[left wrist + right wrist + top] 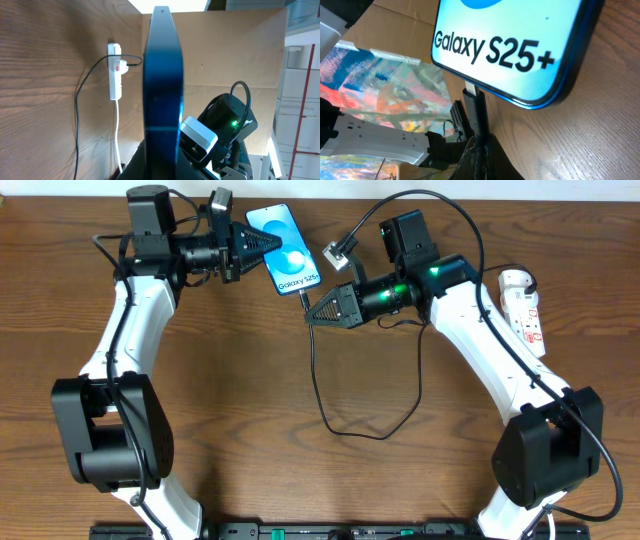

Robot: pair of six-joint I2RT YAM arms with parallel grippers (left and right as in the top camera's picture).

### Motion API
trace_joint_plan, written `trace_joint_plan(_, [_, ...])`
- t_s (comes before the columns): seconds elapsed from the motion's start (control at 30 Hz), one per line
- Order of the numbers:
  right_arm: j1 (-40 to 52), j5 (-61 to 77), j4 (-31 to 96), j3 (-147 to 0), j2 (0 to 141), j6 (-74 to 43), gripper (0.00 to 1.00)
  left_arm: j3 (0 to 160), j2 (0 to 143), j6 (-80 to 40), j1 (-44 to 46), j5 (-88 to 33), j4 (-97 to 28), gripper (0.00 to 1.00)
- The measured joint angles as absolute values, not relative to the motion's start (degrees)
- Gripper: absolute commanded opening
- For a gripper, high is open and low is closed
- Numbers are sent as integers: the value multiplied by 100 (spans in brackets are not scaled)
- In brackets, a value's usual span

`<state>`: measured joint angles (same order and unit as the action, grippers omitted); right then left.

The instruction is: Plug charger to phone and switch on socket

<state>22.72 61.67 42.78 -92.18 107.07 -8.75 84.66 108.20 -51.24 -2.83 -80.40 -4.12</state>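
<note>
The phone (285, 252) is held well above the far middle of the tabletop (240, 400), screen up and bright blue, its long axis slanting from far left to near right. The left fingers (250, 238) are closed on its far-left end, gripping it by its two flat faces. In the left wrist view the phone (162, 75) runs straight away from the camera as a narrow dark blue slab. It is held well clear of the wood.

The right fingers (325, 308) sit just beside the phone's near-right end, clamped shut on the charger (316, 380) right behind its connector. In the right wrist view the small black connector of the charger (476, 112) stands up out of the right fingers (496, 162). Its tip meets the bottom edge of the phone (510, 40), below the "Galaxy S25+" lettering (how deep it sits in the port is hard to judge). From there the thin black cable loops toward the near side of the tabletop, then curves back up toward the right arm.

The socket (525, 308) lies well apart at the far right edge, lengthwise, with red marks along it. The left wrist view shows the socket (115, 75) with a black plug in its side and a white cord (118, 130) trailing from one end.
</note>
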Motion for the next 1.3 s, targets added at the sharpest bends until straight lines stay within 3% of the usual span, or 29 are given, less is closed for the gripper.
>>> trace_joint_plan(1.3, [2193,6182,3811,-9203,10707,-1441,1,8466,10820,-5122,-320,-7876,-397,7])
